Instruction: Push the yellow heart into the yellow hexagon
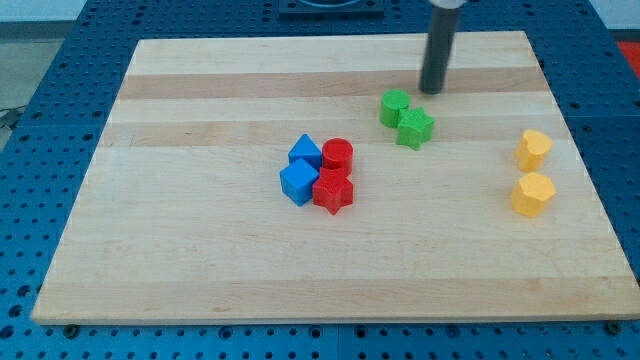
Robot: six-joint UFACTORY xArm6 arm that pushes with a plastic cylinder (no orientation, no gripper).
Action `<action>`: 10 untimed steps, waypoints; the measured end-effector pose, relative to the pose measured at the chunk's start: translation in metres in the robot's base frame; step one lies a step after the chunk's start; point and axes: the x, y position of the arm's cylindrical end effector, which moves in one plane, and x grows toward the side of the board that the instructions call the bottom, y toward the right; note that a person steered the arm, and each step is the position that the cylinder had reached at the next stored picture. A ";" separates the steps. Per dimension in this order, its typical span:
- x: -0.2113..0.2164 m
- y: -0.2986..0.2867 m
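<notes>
With no end effector to open or close, my tip (433, 90) sits above the green blocks (406, 119), well apart from the yellow heart (533, 149) just above the yellow hexagon (532, 194), so an off-centre shove could skid it past toward the bench (200, 250) edge.

Light was bright and even, seemingly from overhead, across the pale wooden board (200, 250). Shadows were short and soft, hugging the bases of the blocks. The dark rod (438, 50) showed a faint pale sheen down its side. Focus was fairly sharp throughout, with slight softness overall; no strong glare appeared.
</notes>
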 end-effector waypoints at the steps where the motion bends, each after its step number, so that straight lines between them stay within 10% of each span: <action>1: 0.000 0.018; 8: 0.166 0.092; 10: 0.118 0.097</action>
